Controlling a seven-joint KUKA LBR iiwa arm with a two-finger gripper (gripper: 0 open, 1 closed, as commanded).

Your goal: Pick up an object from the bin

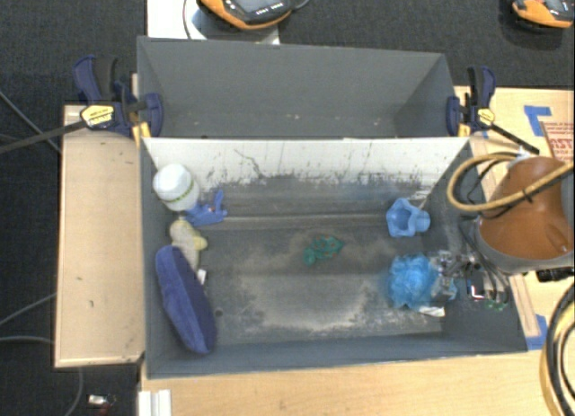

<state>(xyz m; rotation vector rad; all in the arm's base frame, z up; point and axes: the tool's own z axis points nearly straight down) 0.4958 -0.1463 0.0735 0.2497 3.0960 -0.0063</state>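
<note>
My gripper (446, 278) is low at the bin's right wall, under the orange-brown wrist cover. It is right against the right side of a bright blue crumpled, fuzzy thing (411, 280) that lies on the bin floor at the right front. A lighter blue cup-shaped piece (407, 217) sits just behind that, near the right wall. A small green toy (322, 249) lies in the middle of the floor, well to the left of the gripper.
Along the left wall lie a white bottle (175, 186), a small blue figure (209, 210), a cream lump (188, 240) and a long dark blue pouch (184, 300). The arm with its cables comes in over the right rim.
</note>
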